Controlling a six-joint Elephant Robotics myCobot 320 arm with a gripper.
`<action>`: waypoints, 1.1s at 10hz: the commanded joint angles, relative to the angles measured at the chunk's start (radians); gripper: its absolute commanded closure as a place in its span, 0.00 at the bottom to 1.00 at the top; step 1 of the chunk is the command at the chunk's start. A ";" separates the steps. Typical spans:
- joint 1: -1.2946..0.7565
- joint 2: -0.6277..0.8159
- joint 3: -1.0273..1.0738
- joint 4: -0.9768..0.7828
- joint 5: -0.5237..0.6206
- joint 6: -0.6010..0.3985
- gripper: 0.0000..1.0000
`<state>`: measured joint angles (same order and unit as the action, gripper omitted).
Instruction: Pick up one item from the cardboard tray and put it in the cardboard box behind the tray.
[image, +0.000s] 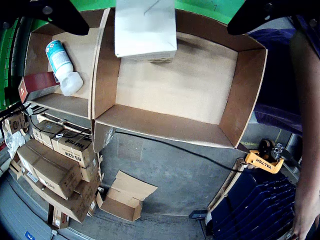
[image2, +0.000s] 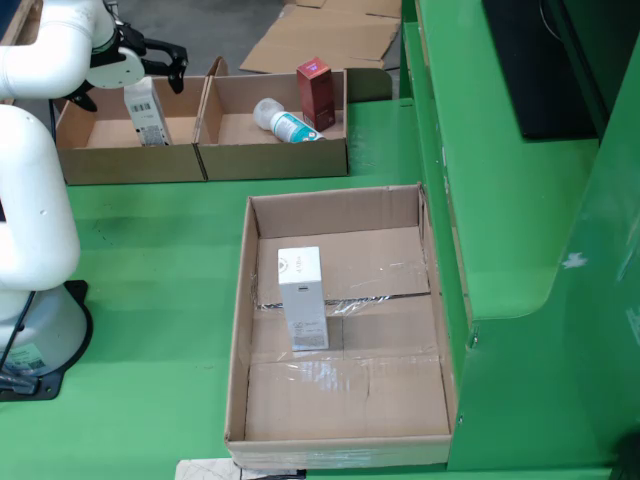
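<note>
Upper left of the fixed view, the gripper is hovering, jaws apart, around a white carton standing in the left cardboard box; contact is unclear.

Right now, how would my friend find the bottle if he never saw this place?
In the fixed view, look past the big tray to the two boxes at the back, and take the right box. The bottle lies on its side there, white with a teal label, next to an upright red carton.
</note>
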<state>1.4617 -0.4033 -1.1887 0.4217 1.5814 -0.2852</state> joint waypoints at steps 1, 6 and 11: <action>-0.018 0.040 0.192 -0.157 -0.014 -0.011 0.00; 0.004 0.016 0.509 -0.450 -0.096 -0.007 0.00; 0.035 -0.049 0.893 -0.773 -0.172 0.022 0.00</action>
<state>1.4895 -0.4447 -0.7884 0.0244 1.4296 -0.2761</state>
